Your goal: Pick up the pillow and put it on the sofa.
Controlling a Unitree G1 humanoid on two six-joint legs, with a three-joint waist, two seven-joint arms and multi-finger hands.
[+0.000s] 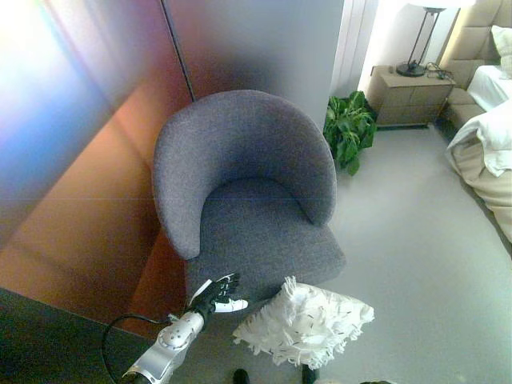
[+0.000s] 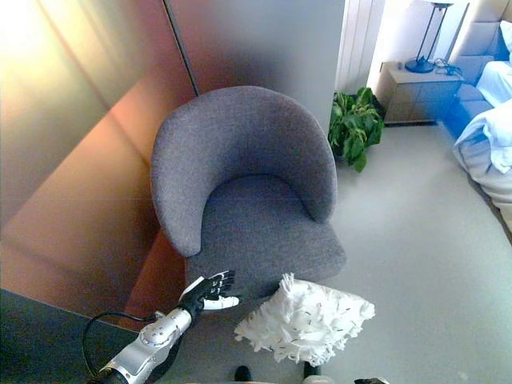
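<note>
A white fluffy pillow (image 1: 306,322) lies on the floor, leaning against the front right corner of a grey round-backed armchair (image 1: 248,192). The chair's seat holds nothing. My left hand (image 1: 217,294) is open with fingers straight, held in front of the chair's front edge, a little to the left of the pillow and not touching it. It also shows in the right eye view (image 2: 210,290). The tip of my right hand just shows at the bottom edge of the right eye view.
A green potted plant (image 1: 349,128) stands behind the chair to the right. A bedside table (image 1: 410,98) with a lamp (image 1: 422,36) and a bed (image 1: 490,152) are at the far right. A wall panel runs along the left.
</note>
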